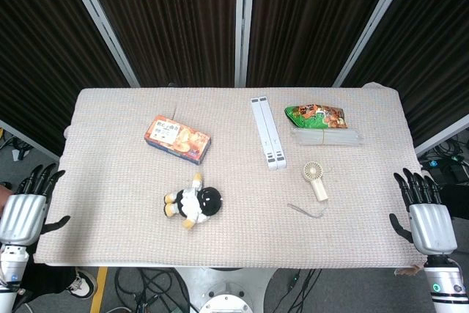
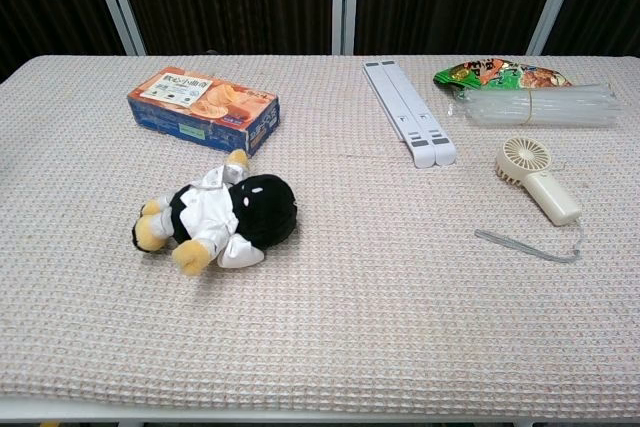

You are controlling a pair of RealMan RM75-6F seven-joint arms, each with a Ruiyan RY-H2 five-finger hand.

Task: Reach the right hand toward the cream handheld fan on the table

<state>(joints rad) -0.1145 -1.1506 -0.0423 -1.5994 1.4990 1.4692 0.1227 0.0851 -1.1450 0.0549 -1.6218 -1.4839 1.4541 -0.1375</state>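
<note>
The cream handheld fan (image 1: 316, 180) lies flat on the right half of the table, round head toward the far side, a grey wrist strap (image 1: 308, 210) trailing off its handle. In the chest view the cream handheld fan (image 2: 536, 180) sits at right with its strap (image 2: 528, 246) in front. My right hand (image 1: 423, 215) hangs off the table's right edge, fingers spread, holding nothing, well to the right of the fan. My left hand (image 1: 26, 207) is off the left edge, fingers apart and empty. Neither hand shows in the chest view.
A plush penguin (image 1: 193, 204) lies near the middle front, a snack box (image 1: 177, 138) behind it. A white folded stand (image 1: 267, 132), a clear packet of straws (image 1: 327, 137) and a green snack bag (image 1: 316, 116) lie beyond the fan. The table (image 1: 110, 240) has a woven beige cloth.
</note>
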